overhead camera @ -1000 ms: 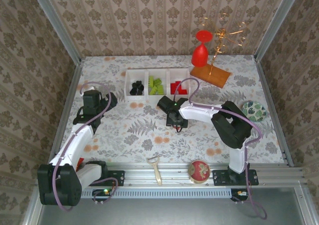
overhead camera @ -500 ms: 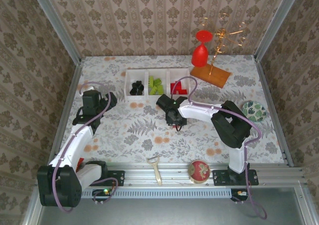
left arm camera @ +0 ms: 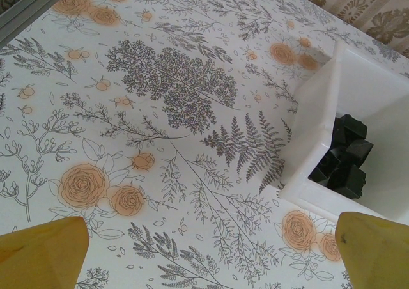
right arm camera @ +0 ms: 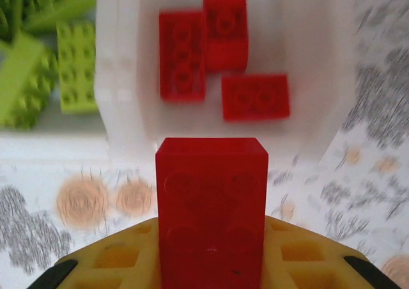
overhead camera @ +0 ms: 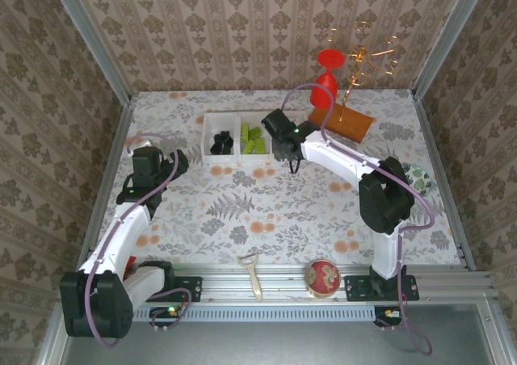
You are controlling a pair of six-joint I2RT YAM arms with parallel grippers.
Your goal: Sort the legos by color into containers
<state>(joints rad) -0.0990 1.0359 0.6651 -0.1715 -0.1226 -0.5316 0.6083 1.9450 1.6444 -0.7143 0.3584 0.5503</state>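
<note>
From above, you see the row of three white bins (overhead camera: 237, 139) with black bricks (overhead camera: 221, 143) in the left one and lime green bricks (overhead camera: 254, 139) in the middle one. Your right gripper (overhead camera: 287, 148) is over the right bin, and the left gripper (overhead camera: 149, 167) is well apart to the left. Your left wrist view shows its yellow fingertips (left arm camera: 41, 250) spread wide above the floral cloth (left arm camera: 160, 78), near the black bricks' bin. In your right wrist view, the right gripper is clamped on a red brick (right arm camera: 211, 206) just before the bin holding three red bricks (right arm camera: 211, 52).
</note>
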